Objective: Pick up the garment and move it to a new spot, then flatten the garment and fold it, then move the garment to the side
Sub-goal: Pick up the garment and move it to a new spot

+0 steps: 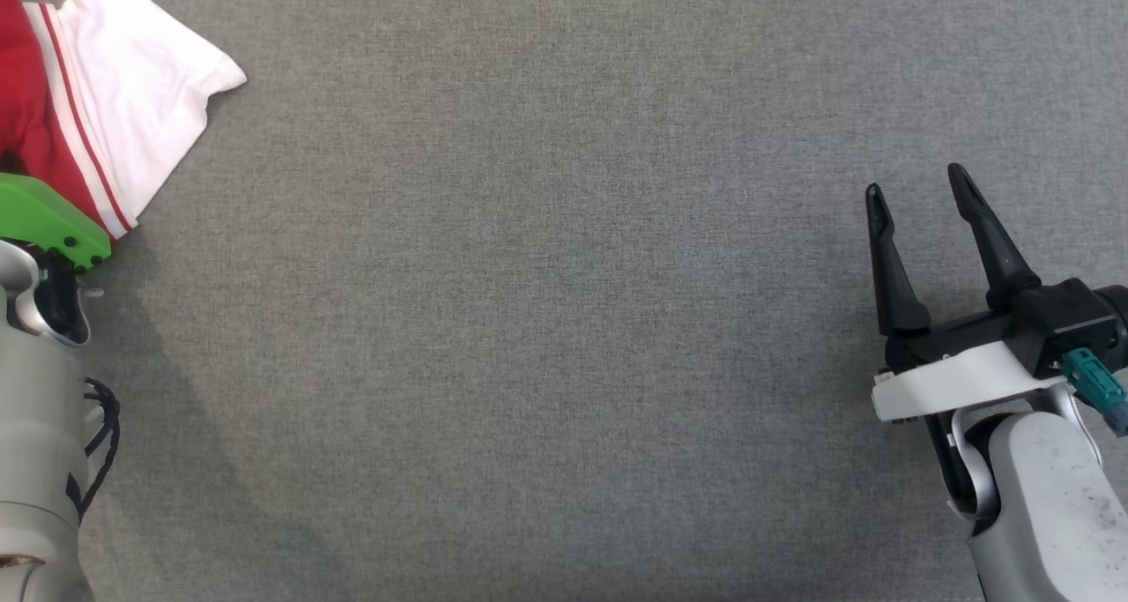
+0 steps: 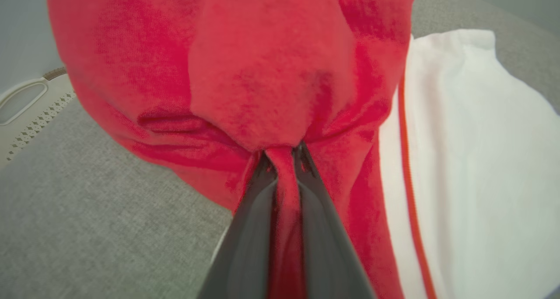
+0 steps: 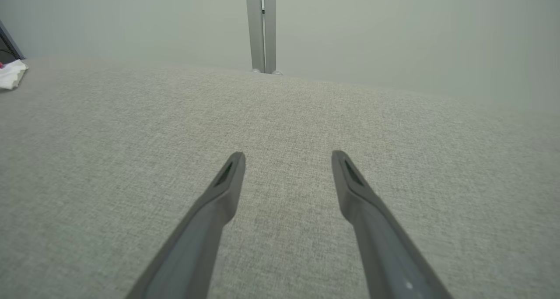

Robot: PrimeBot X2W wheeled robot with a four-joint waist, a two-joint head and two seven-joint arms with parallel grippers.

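Note:
The garment (image 1: 115, 100) is red and white with thin red stripes, bunched at the far left of the grey table (image 1: 564, 320). In the left wrist view my left gripper (image 2: 283, 152) is shut, pinching a fold of the red cloth of the garment (image 2: 262, 71) between its fingers; the white part spreads to the right. In the head view the left arm's green wrist cover (image 1: 44, 219) hides its fingers. My right gripper (image 1: 916, 188) stands open over bare table at the right, far from the garment. Between its fingers (image 3: 227, 181) nothing is held. A white corner of the garment (image 3: 12, 73) shows far left.
A white perforated basket edge (image 2: 30, 102) lies beyond the table's left side in the left wrist view. A grey upright post (image 3: 260, 27) stands behind the table's far edge before a pale wall. The cloth-covered surface stretches wide between the two arms.

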